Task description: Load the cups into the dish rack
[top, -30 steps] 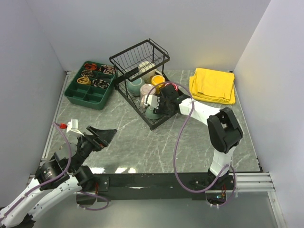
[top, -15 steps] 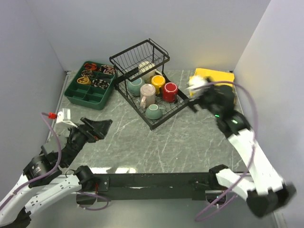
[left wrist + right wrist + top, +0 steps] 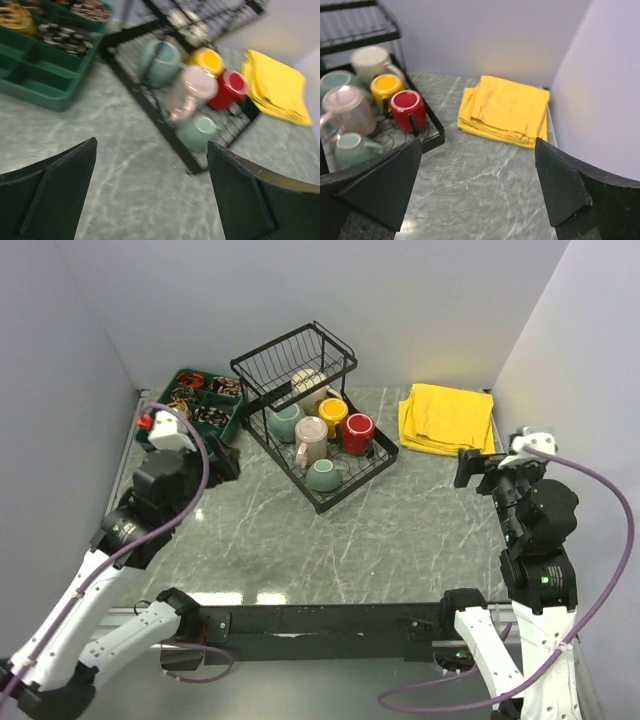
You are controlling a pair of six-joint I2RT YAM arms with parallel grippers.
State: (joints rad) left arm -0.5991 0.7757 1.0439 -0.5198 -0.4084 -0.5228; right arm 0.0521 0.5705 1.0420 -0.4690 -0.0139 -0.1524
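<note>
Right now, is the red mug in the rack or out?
In: the red mug sits on the rack's wire tray, beside the yellow mug.

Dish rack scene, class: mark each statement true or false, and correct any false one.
1. The red mug sits in the dish rack. True.
2. The yellow cloth is draped over the dish rack. False: it lies on the table, beside the rack.
3. The right pincer holds a mug. False: it is open and empty.
4. The left pincer is open. True.
</note>
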